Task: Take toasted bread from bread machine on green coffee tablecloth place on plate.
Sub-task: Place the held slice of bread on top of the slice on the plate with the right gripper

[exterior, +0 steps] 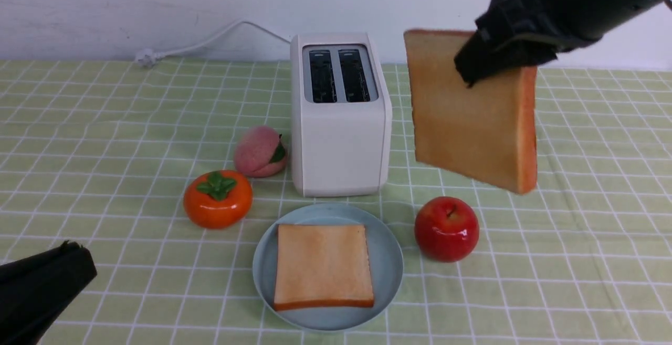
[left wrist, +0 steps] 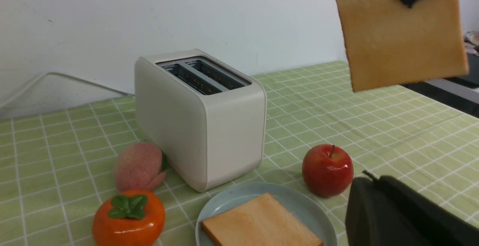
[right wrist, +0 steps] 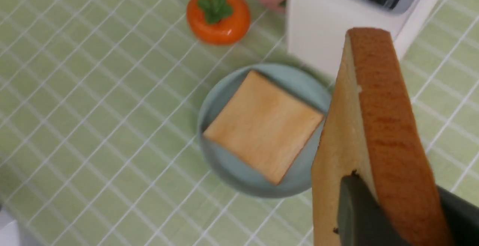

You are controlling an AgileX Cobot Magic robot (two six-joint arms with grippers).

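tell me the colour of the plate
Pale blue, plain: the plate shows best in the front view.

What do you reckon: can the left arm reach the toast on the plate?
Probably yes: only bare tablecloth lies between its shut fingers and the plate; the persimmon sits further back, off that path.

Plain white wall (exterior: 131, 3), soft even light

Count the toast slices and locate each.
2. One toast slice lies flat on the plate; the other slice hangs right of the toaster, gripped by the right end effector. Toaster slots look empty.
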